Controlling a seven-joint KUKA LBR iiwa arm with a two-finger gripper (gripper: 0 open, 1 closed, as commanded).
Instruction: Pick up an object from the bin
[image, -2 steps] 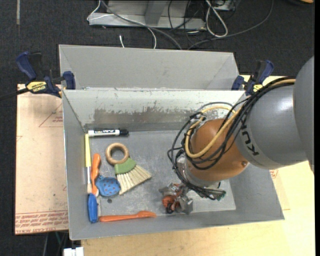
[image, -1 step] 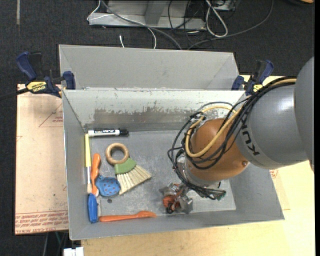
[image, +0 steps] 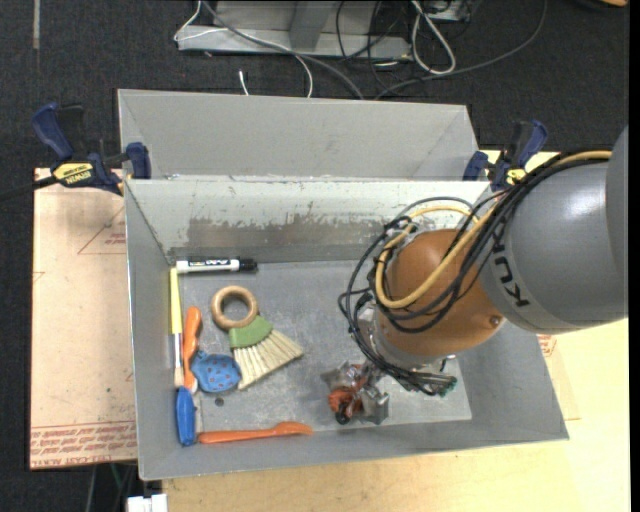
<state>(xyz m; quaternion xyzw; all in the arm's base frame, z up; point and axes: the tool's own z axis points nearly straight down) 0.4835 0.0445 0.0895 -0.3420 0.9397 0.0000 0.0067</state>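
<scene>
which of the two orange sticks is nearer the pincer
The long orange stick along the near edge, its right end just left of the pincer. The shorter orange stick lies up the left side, farther off.

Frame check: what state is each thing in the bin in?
Marker: capped, flat by the back wall of the bin.
Ring: flat, hole up.
Brush: flat, bristles pointing right.
Blue piece: flat, beside the brush.
Orange stick: flat, by the front wall.
Gripper: down near the floor.
</scene>
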